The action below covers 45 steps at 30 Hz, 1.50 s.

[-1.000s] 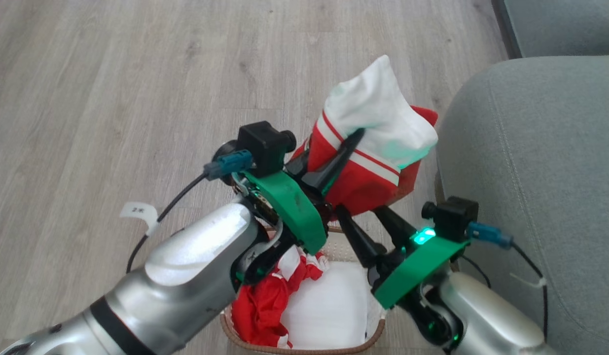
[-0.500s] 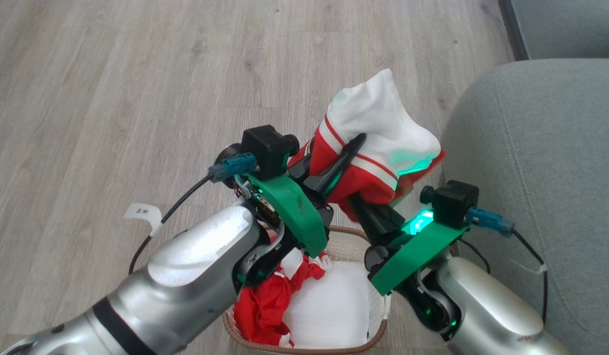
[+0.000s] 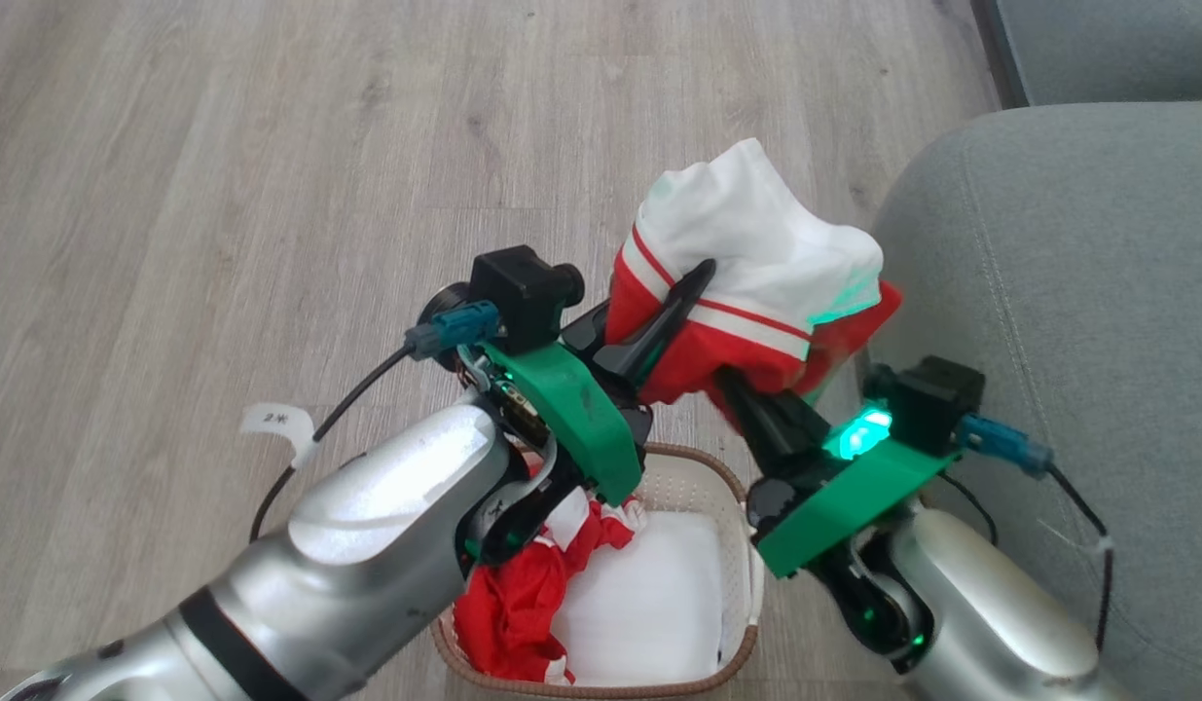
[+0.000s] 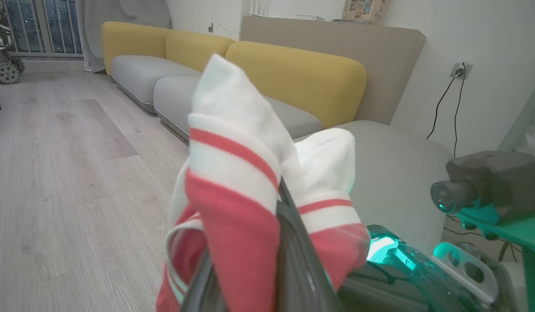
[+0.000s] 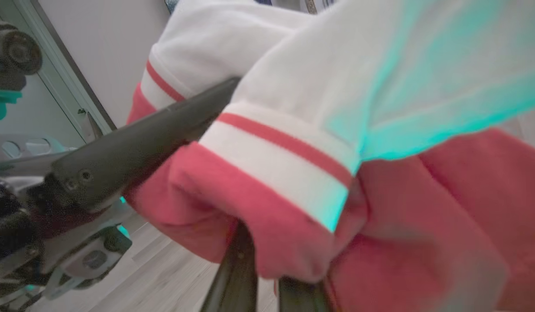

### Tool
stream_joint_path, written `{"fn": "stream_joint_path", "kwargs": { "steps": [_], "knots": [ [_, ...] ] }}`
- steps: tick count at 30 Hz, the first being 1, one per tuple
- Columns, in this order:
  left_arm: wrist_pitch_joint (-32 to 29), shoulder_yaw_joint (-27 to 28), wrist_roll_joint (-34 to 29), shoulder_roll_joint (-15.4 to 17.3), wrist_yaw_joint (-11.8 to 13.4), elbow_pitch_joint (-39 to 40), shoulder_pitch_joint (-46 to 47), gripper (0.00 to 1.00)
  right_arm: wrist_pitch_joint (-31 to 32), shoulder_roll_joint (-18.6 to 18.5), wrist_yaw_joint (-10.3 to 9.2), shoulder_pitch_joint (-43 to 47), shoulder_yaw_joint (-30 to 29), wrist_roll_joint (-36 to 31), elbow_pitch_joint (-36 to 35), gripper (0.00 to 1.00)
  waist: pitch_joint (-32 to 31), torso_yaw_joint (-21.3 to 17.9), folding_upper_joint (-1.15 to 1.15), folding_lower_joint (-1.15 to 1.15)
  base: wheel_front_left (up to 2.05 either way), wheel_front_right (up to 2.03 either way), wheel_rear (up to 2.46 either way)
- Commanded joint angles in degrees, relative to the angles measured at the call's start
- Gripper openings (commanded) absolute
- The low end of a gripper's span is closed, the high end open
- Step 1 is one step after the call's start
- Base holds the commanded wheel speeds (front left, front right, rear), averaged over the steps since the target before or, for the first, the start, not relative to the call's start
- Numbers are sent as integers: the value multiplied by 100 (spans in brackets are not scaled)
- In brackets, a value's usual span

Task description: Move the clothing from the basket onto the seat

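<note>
Clamped on clothing [image 3: 756, 282] w/ left gripper [image 3: 680, 304] & right gripper [image 3: 735, 387] both, up above basket [image 3: 706, 465], just beside seat [image 3: 1048, 292]; looks soft, light, floppy, prob. safest pinched at thick red hem by striped band, not loose white end.
</note>
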<state>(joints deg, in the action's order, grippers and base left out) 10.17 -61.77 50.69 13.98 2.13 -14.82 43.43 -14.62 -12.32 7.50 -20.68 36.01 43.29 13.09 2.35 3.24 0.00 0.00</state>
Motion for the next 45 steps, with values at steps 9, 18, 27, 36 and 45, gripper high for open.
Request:
{"fn": "stream_joint_path", "kwargs": {
  "steps": [9,18,27,36,45],
  "knots": [
    [43,218,60,130,90,105,232,100,-38,-112,-1,284,-521,-366,-468,0,3,-128,0,0,0,0,0],
    [72,202,55,185,139,159,171,100,-38,-308,-1,508,-959,-615,-691,0,10,-444,0,0,0,0,0],
    [72,146,-8,327,194,249,105,100,-38,-481,-1,645,-1439,-779,-980,0,125,-1037,0,0,0,0,0],
    [122,113,-93,423,222,352,96,100,-38,-613,-1,767,-1825,-912,-1348,0,267,-1682,0,0,0,0,0],
    [143,86,-180,516,262,397,119,100,-38,-628,-1,844,-1979,-1004,-1624,0,369,-2270,0,0,0,0,0]
  ]
}}
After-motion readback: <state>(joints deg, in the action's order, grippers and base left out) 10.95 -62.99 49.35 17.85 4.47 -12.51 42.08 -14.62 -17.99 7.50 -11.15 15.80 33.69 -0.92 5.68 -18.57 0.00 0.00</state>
